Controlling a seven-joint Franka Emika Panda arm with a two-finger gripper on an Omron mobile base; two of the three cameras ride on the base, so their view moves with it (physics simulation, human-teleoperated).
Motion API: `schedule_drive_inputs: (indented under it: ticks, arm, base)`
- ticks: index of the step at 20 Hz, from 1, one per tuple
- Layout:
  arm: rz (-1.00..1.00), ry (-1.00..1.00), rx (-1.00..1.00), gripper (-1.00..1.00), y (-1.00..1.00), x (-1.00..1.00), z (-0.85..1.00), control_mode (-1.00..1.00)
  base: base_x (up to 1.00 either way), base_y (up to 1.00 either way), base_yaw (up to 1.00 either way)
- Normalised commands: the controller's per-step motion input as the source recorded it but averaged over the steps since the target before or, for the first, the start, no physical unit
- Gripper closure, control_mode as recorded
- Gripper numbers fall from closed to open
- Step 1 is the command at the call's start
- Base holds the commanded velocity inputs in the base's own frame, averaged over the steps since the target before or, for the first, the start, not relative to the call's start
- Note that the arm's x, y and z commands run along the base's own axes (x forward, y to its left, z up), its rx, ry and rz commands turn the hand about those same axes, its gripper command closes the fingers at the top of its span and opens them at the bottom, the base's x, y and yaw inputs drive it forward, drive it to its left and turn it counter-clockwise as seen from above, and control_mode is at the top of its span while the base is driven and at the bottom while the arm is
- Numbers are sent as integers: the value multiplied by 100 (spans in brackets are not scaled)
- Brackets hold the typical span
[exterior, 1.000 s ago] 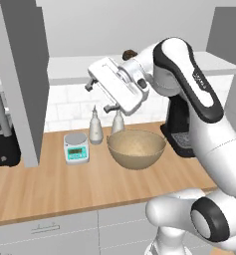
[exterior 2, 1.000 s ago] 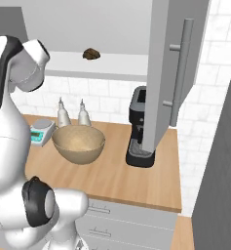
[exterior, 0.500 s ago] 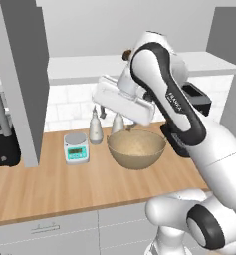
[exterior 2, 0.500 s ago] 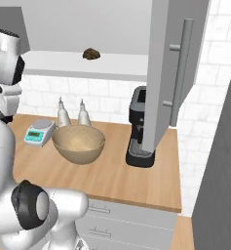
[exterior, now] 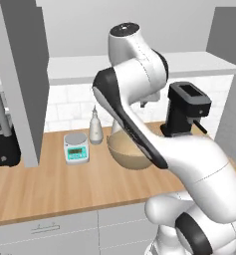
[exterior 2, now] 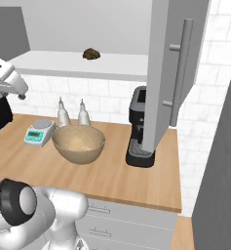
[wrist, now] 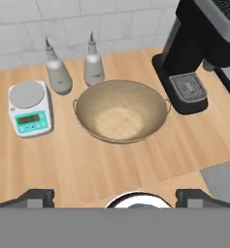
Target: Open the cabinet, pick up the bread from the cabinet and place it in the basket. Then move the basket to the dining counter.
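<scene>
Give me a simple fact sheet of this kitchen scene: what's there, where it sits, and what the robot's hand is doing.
cabinet: door swung open, shelf exposed
bread: on the cabinet shelf, untouched
basket: on the wooden counter, nothing inside
kitchen scale: beside the basket
two bottles: against the tiled wall, behind the basket
coffee machine: on the basket's other side, partly under the open door
gripper: open, holding nothing, looking down over the basket

Wooden counter (wrist: 136, 169) carries the basket (wrist: 120, 111), kitchen scale (wrist: 30, 108), two bottles (wrist: 93, 63) and coffee machine (wrist: 194, 53); the bread (exterior 2: 91, 54) sits on the cabinet shelf (exterior 2: 63, 62).
</scene>
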Motion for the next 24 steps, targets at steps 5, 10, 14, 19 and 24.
schedule_drive_inputs:
  ticks: [5,10,14,19,24]
  arm:
    - [28,-47,13,-100,-100,50,48,-100]
    - [46,-26,13,-100,-64,52,61,-100]
    - [33,-26,-2,-100,-24,61,13,-100]
    - [21,-23,-22,-100,-2,73,0,-100]
    - [-2,-2,-17,-100,0,93,14,-100]
  base:
    - [0,0,0]
    - [0,0,0]
    - [0,0,0]
    - [0,0,0]
    - [0,0,0]
